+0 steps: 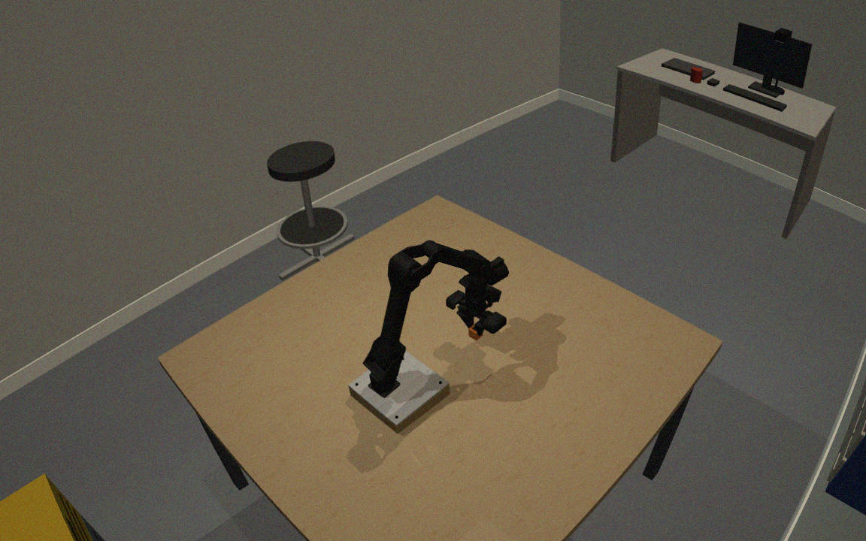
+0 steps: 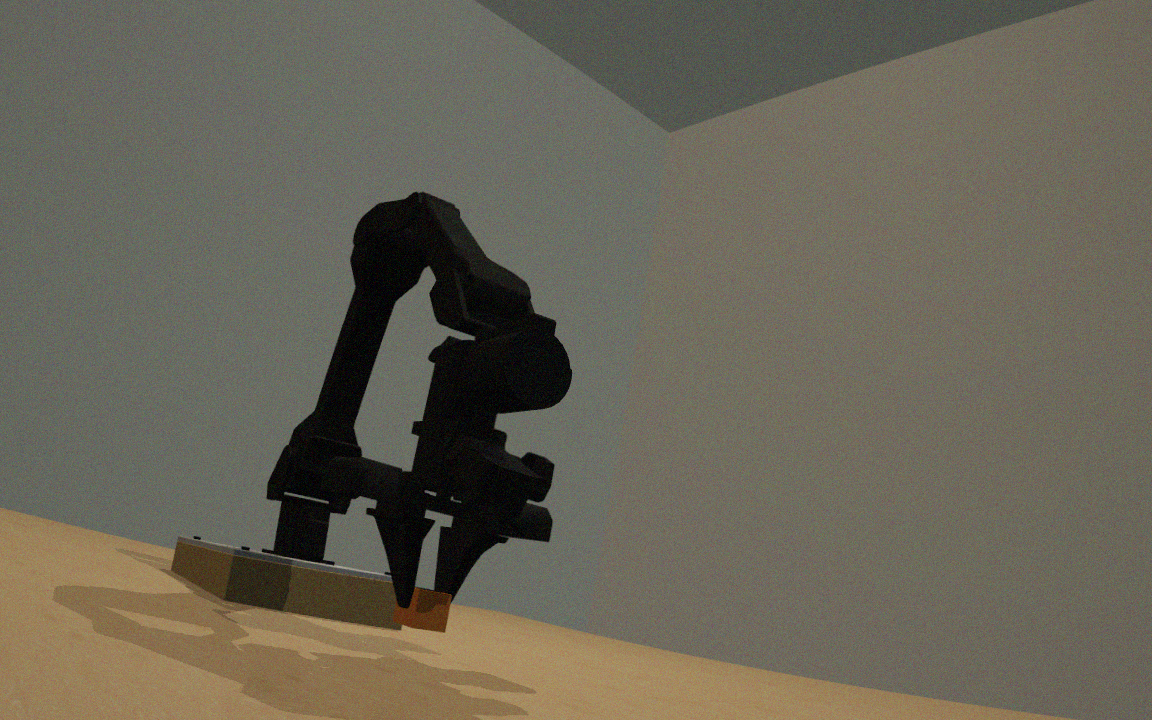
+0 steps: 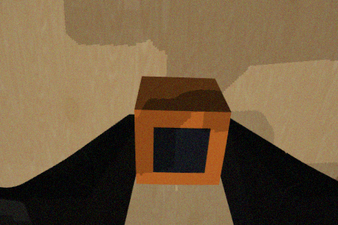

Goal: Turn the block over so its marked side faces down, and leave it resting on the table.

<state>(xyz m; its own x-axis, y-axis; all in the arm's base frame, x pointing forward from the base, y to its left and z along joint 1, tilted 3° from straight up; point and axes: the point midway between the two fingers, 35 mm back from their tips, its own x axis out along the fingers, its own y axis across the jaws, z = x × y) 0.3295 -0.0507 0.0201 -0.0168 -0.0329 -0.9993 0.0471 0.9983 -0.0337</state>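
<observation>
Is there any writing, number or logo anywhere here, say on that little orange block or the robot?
No readable text anywhere.
Orange block: only a plain dark blue square on its upward face, no letters.
Robot arm: bare black, no brand visible.
Monitor on the far desk: dark screen, nothing readable.

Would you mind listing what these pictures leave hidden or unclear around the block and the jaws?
- Top view: the orange block is tiny and mostly covered by the gripper; its dark blue mark is not visible.
- Exterior view: the low camera angle hides the block's top, so the mark is unseen, and dark shading hides the contact faces.
- Wrist view: the block's underside and far side are hidden, and the frame cuts off the black jaws.
</observation>
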